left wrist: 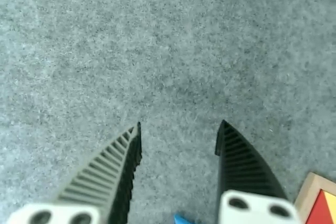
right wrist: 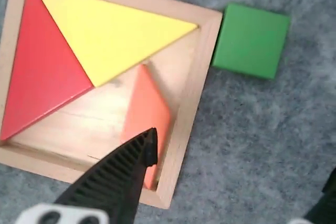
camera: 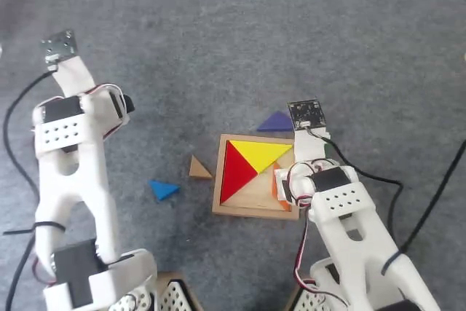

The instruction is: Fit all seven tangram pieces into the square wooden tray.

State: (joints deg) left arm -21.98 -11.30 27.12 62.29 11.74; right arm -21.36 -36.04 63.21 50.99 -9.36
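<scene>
The square wooden tray (camera: 218, 206) lies in the middle of the table, with a red triangle (camera: 237, 172) and a yellow triangle (camera: 263, 152) flat inside it. An orange parallelogram (right wrist: 149, 109) rests in the tray against the wall nearest the green square (right wrist: 251, 40), which sits on the carpet just outside. My right gripper (right wrist: 241, 156) is open above that wall, one fingertip (right wrist: 149, 142) over the orange piece. My left gripper (left wrist: 179, 125) hangs open over bare carpet far to the left. A blue triangle (camera: 164, 189), a brown triangle (camera: 199, 168) and a dark blue piece (camera: 277, 121) lie loose.
Grey carpet covers the table. The loose blue and brown triangles lie left of the tray, and the dark blue piece lies behind it. Black cables run along the right arm (camera: 342, 209) and down the left side. A corner of the tray (left wrist: 315, 195) shows by the left gripper.
</scene>
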